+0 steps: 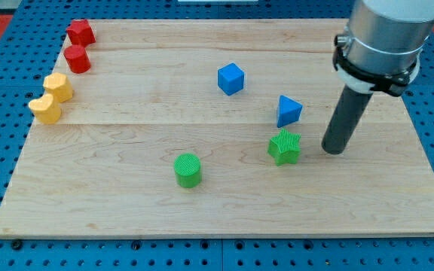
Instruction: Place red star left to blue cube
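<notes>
two red blocks (79, 45), two blue (230, 78), my tip (333, 150) right of green star (284, 147)

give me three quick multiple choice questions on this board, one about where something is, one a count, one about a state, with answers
1. Where is my tip?
A. view's right of the green star
B. beside the yellow blocks
C. on the blue cube

2. How many green blocks?
A. one
B. two
C. four

3. Is the red star touched by the tip?
A. yes
B. no, far apart
C. hidden

Answers: 1 A, the rod ends just right of the green star. 2 B, the star and a green cylinder. 3 B, the red star sits at the top-left corner.
</notes>
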Available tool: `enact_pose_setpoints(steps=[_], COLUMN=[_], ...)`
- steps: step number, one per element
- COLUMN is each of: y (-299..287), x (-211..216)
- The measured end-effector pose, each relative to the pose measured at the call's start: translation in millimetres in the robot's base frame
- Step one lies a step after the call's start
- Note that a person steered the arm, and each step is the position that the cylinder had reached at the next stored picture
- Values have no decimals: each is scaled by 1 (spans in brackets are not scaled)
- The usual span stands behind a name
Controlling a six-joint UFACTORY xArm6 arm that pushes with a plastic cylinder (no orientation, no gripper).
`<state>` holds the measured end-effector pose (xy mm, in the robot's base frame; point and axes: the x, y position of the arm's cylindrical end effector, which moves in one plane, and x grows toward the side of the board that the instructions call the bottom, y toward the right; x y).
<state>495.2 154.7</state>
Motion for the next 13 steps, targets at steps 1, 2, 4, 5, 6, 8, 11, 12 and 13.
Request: enact_pose_setpoints(steps=[1,2,4,5,6,8,11,12,13], y=[-49,-75,-44,-47,-102,-241,-280,-279,-290], x=[-5,-5,35,75,115,110,-113,-197,-279])
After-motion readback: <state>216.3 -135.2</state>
